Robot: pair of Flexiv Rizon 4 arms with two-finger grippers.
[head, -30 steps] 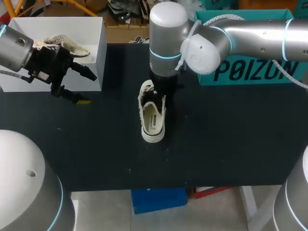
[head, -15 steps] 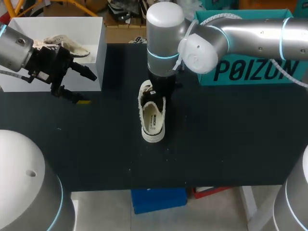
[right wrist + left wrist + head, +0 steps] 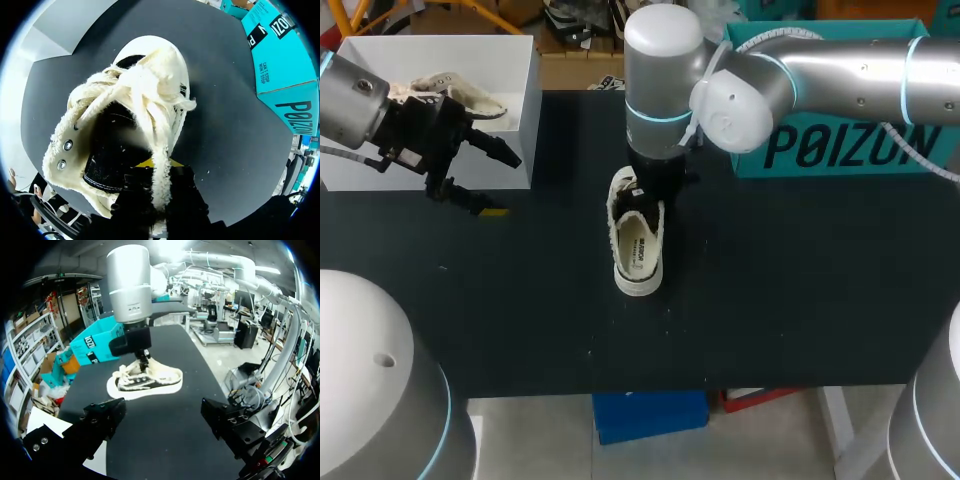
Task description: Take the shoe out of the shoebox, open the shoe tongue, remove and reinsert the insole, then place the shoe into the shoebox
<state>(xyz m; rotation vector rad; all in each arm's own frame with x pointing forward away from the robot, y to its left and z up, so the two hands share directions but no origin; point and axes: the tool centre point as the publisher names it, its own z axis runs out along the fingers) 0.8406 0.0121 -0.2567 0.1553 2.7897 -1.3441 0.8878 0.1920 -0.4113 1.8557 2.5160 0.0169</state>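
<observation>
Mid-table, 1 shoe (image 3: 639, 255), right claw (image 3: 158, 166) seemingly clamped on it, left claw (image 3: 502, 183) apart.

Your right arm (image 3: 665, 100) hides the far end of the shoe (image 3: 638, 250) from above, and laces (image 3: 150, 100) cover your right tool (image 3: 159, 167).

1. The shoe (image 3: 638, 250) was cream cloth, fuzzy and frayed along its edges, with a smooth pale rubber sole rim and a dark matt lining.
2. The table (image 3: 800, 300) was matt black.
3. The right arm (image 3: 840, 75) had a smooth, satin silver-grey casing.
4. The shoebox (image 3: 515, 120) looked like smooth, matt white card.
</observation>
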